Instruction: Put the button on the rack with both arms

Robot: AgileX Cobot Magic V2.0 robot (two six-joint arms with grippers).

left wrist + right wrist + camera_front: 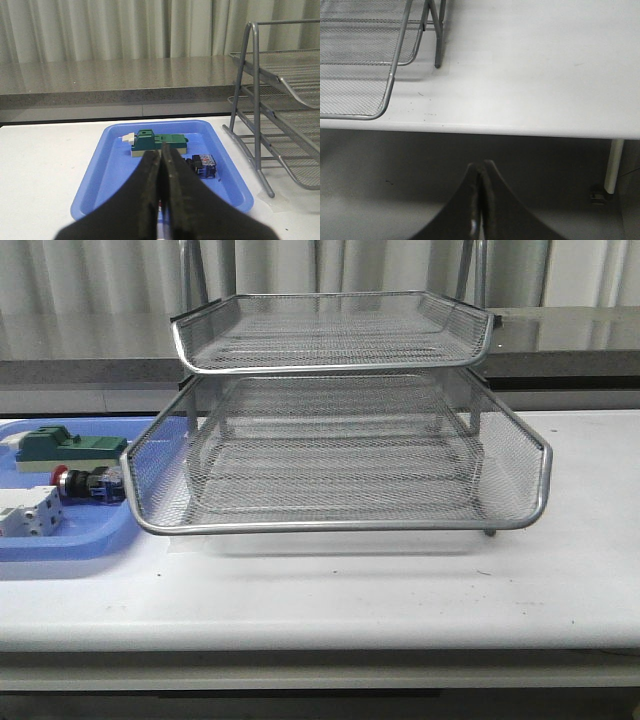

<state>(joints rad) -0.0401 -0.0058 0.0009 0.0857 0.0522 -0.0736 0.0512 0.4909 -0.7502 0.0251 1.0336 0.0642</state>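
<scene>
The button [90,483], with red cap, black body and blue rear block, lies on its side in the blue tray [60,550] at the left. In the left wrist view only its black and blue rear [202,165] shows beside my fingers. The silver wire-mesh rack [340,450] stands in the middle of the white table; its side frame shows in the left wrist view [257,125] and a corner in the right wrist view [360,65]. My left gripper [162,150] is shut and empty, short of the tray. My right gripper [482,167] is shut and empty, off the table's front edge.
A green-topped block [65,448] and a white-grey breaker block [28,512] lie in the blue tray beside the button. The green block also shows in the left wrist view [157,142]. A grey ledge and curtains run behind the table. A table leg [615,165] shows at the right.
</scene>
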